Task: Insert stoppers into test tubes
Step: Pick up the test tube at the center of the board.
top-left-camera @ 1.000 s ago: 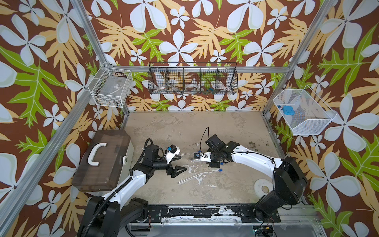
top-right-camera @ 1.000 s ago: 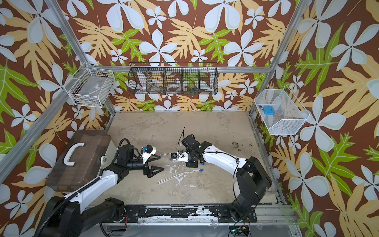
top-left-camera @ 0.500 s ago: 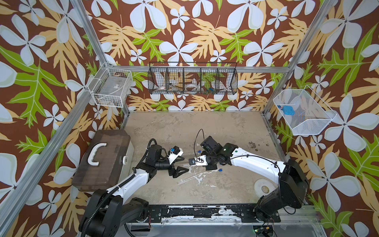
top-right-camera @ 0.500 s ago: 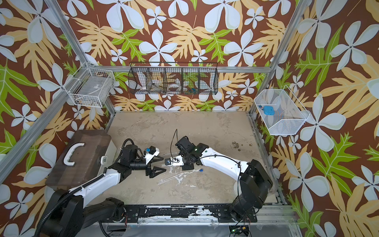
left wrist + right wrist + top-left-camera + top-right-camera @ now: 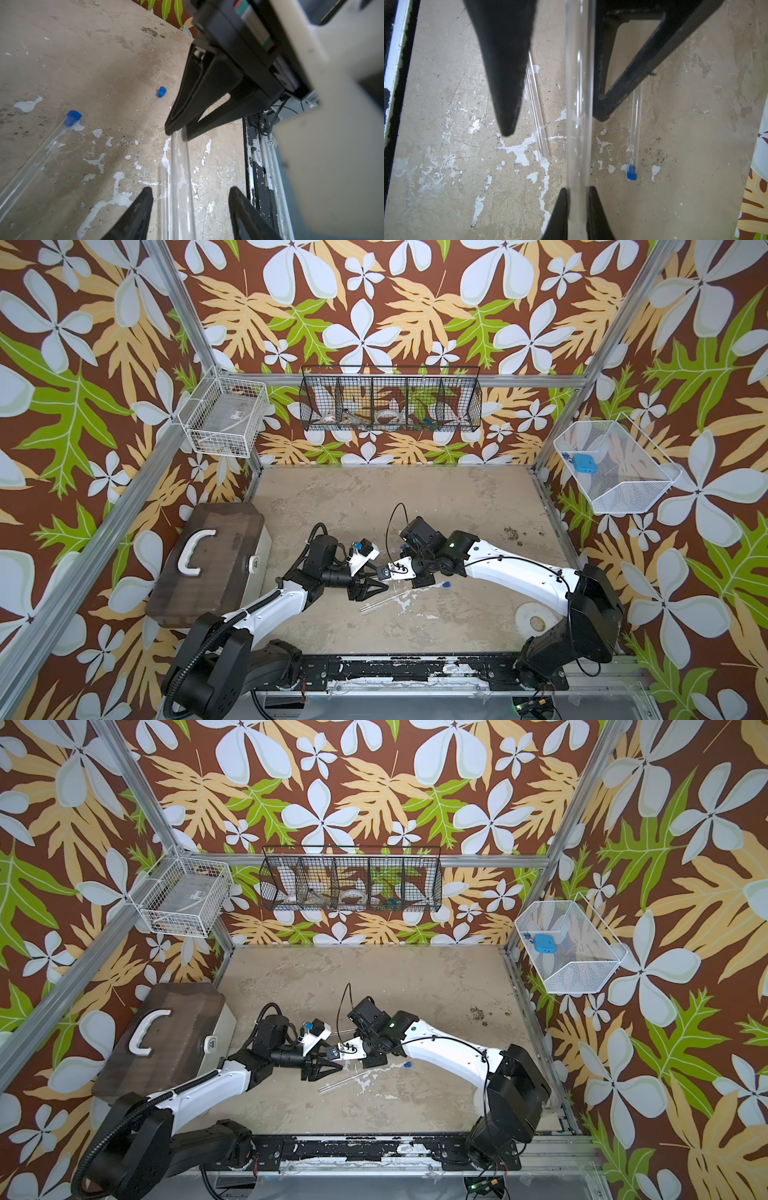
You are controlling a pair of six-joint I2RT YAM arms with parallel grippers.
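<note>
My right gripper (image 5: 577, 189) is shut on a clear test tube (image 5: 578, 104) and holds it above the table. That tube (image 5: 179, 176) runs between the fingers of my left gripper (image 5: 191, 188), which is open with a gap on each side. In a top view the left gripper (image 5: 378, 578) meets the right one over the table's front middle. A bare tube (image 5: 536, 116) lies on the table below. Beside it lies a tube (image 5: 635, 124) with a blue stopper (image 5: 632, 175) in its end. A loose stopper (image 5: 161, 91) lies further right (image 5: 446, 584).
A brown case (image 5: 203, 560) with a white handle sits at the left edge. A white disc (image 5: 534, 616) lies near the right arm's base. Wire baskets (image 5: 390, 406) hang on the walls, one holding a light-blue square (image 5: 584, 463). A black rail (image 5: 395, 668) runs along the front.
The right gripper has carried its tube leftward until it lies between the left fingers. The left arm has reached toward it and its jaws have narrowed around the tube.
</note>
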